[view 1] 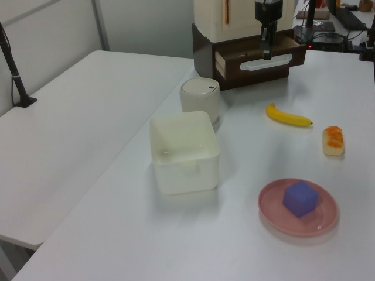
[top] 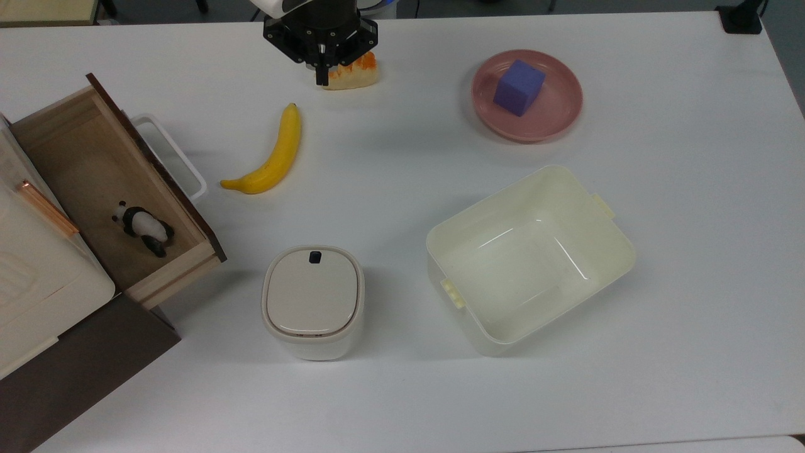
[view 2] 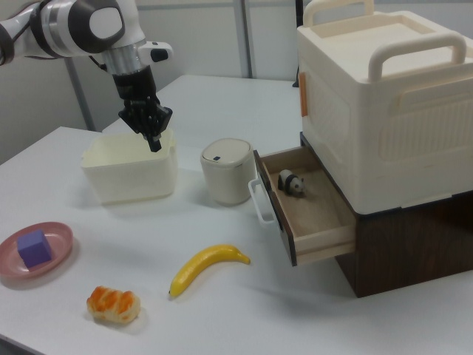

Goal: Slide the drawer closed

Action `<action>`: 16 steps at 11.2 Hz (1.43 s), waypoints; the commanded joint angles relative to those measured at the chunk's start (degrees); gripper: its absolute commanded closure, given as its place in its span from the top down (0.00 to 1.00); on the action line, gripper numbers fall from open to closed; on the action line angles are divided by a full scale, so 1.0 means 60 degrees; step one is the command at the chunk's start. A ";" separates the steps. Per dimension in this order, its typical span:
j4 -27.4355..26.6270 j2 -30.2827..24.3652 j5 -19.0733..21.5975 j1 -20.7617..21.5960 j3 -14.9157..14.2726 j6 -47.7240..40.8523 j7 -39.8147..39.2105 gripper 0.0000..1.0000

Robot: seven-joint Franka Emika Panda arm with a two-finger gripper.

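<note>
The drawer (top: 94,170) stands pulled out of the brown cabinet base at the top view's left, light wood inside with a dark brown front panel (top: 165,176) and a white loop handle (top: 176,160). A small panda figure (top: 143,228) lies in it. The drawer (view 2: 314,214) juts out toward the right view's left, handle (view 2: 259,201) foremost. My gripper (top: 322,77) hangs shut and empty above the table, well to the right of the drawer in the top view. It is raised off the tabletop as the gripper (view 2: 154,140) and the gripper (view 1: 268,51) show.
A banana (top: 270,154) lies just right of the handle. A bread roll (top: 355,74) sits under the gripper. A white lidded bin (top: 312,301), a cream tub (top: 531,258) and a pink plate (top: 541,119) with a purple cube (top: 519,87) stand further right. A cream case (view 2: 384,103) tops the cabinet.
</note>
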 commanded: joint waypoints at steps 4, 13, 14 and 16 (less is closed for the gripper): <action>-0.0164 0.0065 0.0417 -0.0242 -0.0232 -0.0057 0.0366 0.00; -0.1642 0.1048 0.0565 -0.2600 -0.0232 0.3000 0.5581 0.00; -0.1673 0.1062 0.0564 -0.2849 -0.0232 0.3222 0.5788 0.00; -0.1877 0.1062 0.0564 -0.3128 -0.0232 0.3908 0.6038 0.00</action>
